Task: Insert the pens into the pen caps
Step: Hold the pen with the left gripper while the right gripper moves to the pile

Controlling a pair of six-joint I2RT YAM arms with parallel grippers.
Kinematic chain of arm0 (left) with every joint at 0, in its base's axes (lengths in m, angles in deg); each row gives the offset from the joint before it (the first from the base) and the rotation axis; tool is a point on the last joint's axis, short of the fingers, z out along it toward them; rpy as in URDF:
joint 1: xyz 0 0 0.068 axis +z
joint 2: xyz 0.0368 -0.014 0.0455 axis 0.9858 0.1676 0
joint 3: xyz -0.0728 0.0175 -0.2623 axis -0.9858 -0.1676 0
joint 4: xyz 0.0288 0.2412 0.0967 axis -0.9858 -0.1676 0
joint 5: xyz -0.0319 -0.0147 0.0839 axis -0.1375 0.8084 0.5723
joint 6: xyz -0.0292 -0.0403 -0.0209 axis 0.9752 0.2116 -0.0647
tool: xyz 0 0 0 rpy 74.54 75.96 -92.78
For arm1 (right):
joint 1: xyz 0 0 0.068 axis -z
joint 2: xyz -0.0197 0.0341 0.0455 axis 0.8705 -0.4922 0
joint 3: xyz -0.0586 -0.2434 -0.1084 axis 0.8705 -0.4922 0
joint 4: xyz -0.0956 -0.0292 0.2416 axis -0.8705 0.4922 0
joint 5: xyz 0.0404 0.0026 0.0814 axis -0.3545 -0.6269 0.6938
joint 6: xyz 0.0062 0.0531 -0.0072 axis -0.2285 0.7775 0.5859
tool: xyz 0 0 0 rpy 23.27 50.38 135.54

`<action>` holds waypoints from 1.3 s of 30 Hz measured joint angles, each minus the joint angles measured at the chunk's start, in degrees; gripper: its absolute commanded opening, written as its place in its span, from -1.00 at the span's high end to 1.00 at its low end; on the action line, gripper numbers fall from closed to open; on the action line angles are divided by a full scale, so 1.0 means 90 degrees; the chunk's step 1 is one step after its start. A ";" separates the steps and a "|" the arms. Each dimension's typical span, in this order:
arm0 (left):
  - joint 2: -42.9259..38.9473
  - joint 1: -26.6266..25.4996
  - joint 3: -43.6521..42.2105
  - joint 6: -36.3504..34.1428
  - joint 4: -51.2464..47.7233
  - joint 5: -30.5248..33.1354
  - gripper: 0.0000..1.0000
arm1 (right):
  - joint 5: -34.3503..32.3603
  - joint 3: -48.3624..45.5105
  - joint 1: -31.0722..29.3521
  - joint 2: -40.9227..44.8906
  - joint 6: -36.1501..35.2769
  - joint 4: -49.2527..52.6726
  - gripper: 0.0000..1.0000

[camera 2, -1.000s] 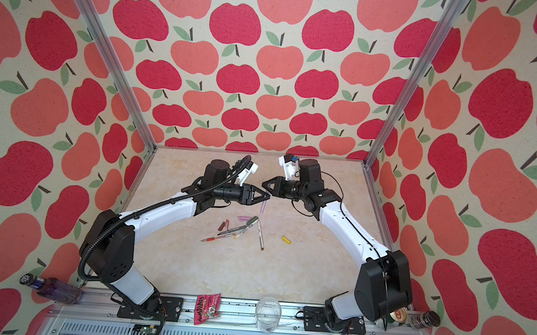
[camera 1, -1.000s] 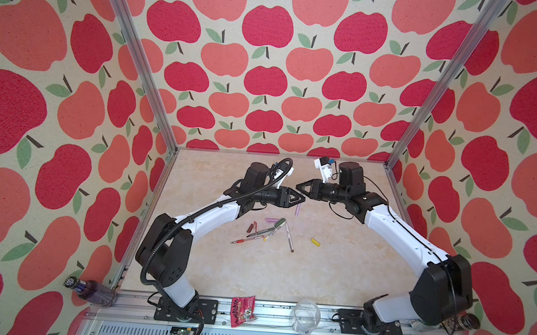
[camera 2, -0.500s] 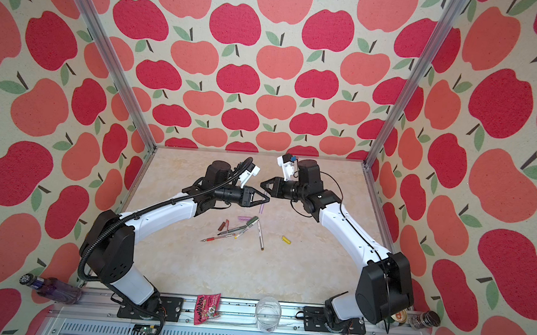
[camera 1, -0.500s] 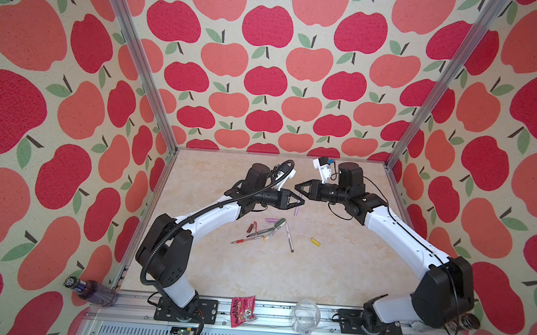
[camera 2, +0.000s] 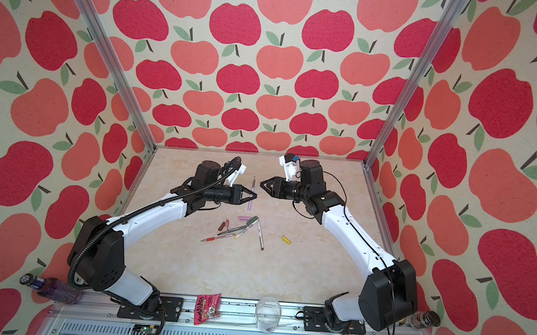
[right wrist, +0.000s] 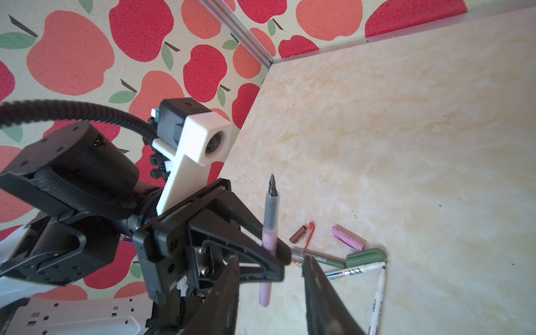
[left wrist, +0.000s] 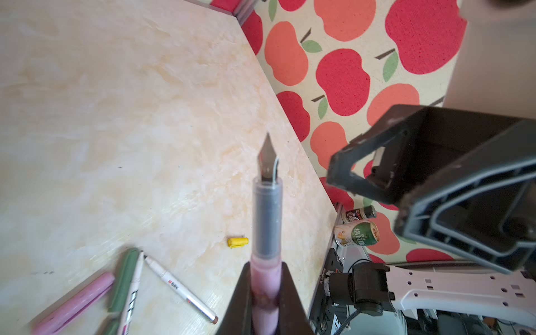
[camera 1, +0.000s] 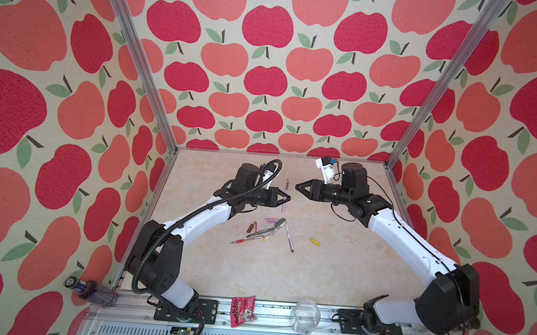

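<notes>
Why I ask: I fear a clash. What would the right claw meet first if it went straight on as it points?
Most likely the lilac pen, gripped crosswise in the shut left claw, facing the open right claw; depth is unclear, so the left claw's tips may come first.

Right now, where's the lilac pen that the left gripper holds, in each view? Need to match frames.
In a top view: lilac pen near picture centre, clamped in the left gripper.
In a top view: same, just left of centre.
Left wrist: lower middle, between the jaws.
Right wrist: middle, in the left gripper's tip.
Shared landmark: lilac cap, lying loose in all four.
</notes>
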 measured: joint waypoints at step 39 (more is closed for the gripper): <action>-0.3286 0.1049 -0.3123 0.0816 -0.0687 0.0330 1.00 | -0.3240 0.4464 -0.2021 -0.5438 -0.4347 0.4505 -0.24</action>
